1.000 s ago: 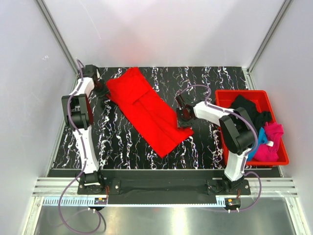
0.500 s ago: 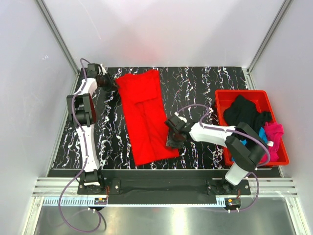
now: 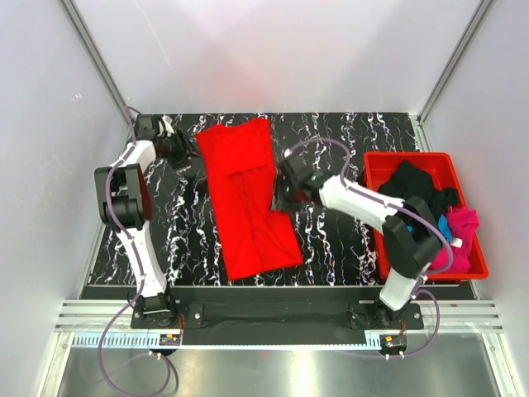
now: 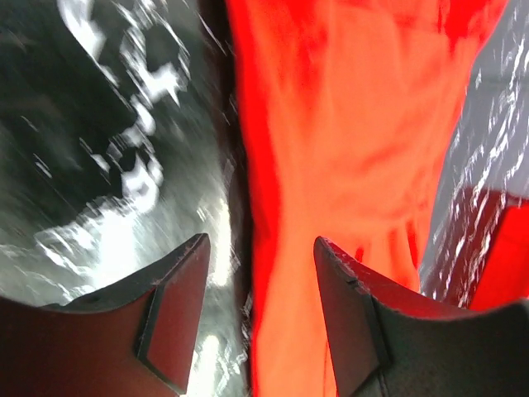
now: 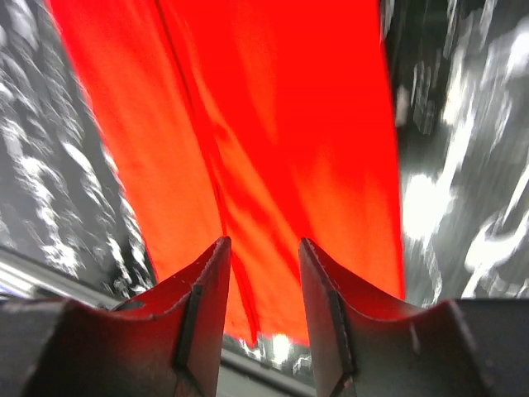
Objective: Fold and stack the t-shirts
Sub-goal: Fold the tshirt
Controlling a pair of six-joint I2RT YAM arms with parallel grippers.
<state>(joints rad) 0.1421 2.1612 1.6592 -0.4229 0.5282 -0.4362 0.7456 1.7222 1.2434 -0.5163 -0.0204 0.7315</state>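
A bright red t-shirt (image 3: 248, 198), folded into a long strip, lies on the black marbled table, running from the back toward the front edge. My left gripper (image 3: 183, 149) is open and empty at the strip's back left corner; in the left wrist view my open jaws (image 4: 260, 244) straddle the shirt's left edge (image 4: 347, 165). My right gripper (image 3: 281, 197) is open and empty at the strip's right edge, mid-length; in the right wrist view (image 5: 264, 244) the red cloth (image 5: 273, 124) fills the space beyond the jaws. A black tee (image 3: 417, 186), a blue one (image 3: 442, 231) and a magenta one (image 3: 463, 240) lie bunched in the bin.
A rigid red plastic bin (image 3: 405, 155) stands at the table's right edge. White walls close in the back and both sides. Bare marbled table (image 3: 339, 141) shows between the red shirt and the bin.
The red shirt swung from diagonal to nearly straight front to back, then stayed put. My right gripper moved from the strip's lower right up to its right edge. The left gripper shifted slightly.
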